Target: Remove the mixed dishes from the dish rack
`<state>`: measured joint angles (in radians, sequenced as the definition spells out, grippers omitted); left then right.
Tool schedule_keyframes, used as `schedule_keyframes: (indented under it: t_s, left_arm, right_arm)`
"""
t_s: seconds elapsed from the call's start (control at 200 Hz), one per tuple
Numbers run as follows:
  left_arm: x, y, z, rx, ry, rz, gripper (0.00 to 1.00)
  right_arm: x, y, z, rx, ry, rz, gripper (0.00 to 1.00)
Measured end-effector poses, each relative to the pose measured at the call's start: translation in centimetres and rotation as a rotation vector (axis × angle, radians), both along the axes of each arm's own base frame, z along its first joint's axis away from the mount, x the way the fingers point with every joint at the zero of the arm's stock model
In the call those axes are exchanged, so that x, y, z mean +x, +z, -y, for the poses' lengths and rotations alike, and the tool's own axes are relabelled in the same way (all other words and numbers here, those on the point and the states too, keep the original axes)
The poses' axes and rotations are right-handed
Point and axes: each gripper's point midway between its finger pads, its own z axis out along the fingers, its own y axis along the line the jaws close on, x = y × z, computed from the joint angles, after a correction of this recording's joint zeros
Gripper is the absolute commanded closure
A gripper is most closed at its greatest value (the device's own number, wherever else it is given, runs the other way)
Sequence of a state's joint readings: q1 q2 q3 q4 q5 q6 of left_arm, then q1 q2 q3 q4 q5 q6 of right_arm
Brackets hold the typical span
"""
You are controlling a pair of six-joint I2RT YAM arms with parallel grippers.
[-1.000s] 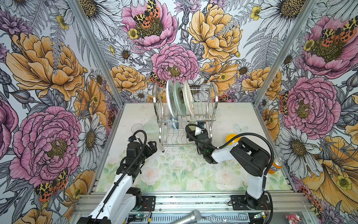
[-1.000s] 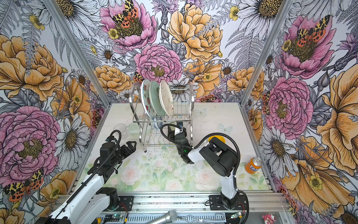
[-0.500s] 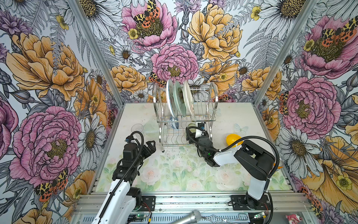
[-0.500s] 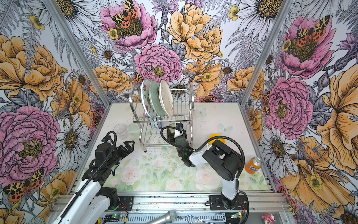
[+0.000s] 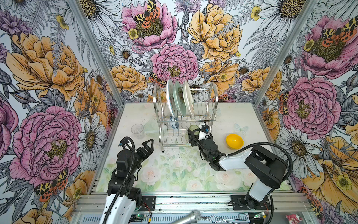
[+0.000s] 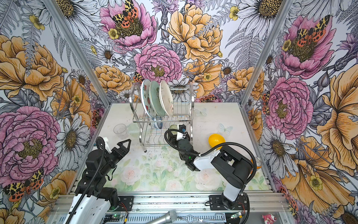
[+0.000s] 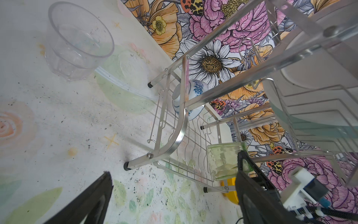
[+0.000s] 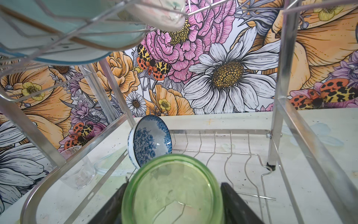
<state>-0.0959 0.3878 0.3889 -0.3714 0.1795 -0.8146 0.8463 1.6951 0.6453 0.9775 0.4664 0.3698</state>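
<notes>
**Right gripper clamped on the green tumbler in the rack's lower tier**

The dish rack (image 5: 201,120) stands at the back middle of the table (image 5: 174,174). It is a shiny two-tier steel wire frame with arched sides and thin, black-footed legs. On its upper tier three plates stand on edge, close together. A white watermelon-print plate (image 6: 146,99) is on the left, a pale green plate (image 6: 156,99) in the middle and a cream plate (image 6: 167,99) on the right. Below them, at the left of the lower tier, a blue-and-white bowl (image 8: 150,141) leans on its side, with a blue flower pattern inside. At the front right of that tier is the green tumbler (image 8: 172,186), translucent, with one round end toward the right wrist camera. I cannot tell whether that end is the mouth or the base.

The right gripper (image 8: 174,205) reaches in under the plates from the front. Its black fingers (image 8: 234,205) press against either side of the tumbler. The left gripper (image 5: 148,147) hangs over the table just left of the rack's front leg, jaws spread wide and empty.

Off the rack, a clear glass (image 5: 137,131) stands upright on the table to the rack's left. A yellow bowl (image 5: 234,141) sits to its right, its hollow showing. An orange can (image 6: 256,163) peeks out behind the right arm, and its print is too small to read.
</notes>
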Motion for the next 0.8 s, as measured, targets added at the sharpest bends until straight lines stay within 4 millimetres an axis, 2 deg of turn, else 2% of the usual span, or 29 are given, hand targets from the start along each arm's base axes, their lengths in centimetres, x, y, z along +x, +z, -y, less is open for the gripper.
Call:
schedule_keyframes:
  t_s: [0.195, 0.5, 0.801]
  left_arm:
    - [-0.3, -0.3, 1.0, -0.025, -0.037, -0.021, 0.01]
    - [-1.4, -0.3, 3.8, -0.033, -0.144, -0.025, 0.01]
    - [-2.4, -0.1, 6.1, -0.048, -0.218, -0.027, 0.01]
  right_arm:
    - [-0.5, 0.1, -0.2, 0.021, 0.015, -0.007, 0.38]
    - [-1.2, 0.8, -0.2, 0.07, 0.035, -0.015, 0.39]
    - [-1.6, 2.0, 0.1, 0.149, 0.039, -0.023, 0.39]
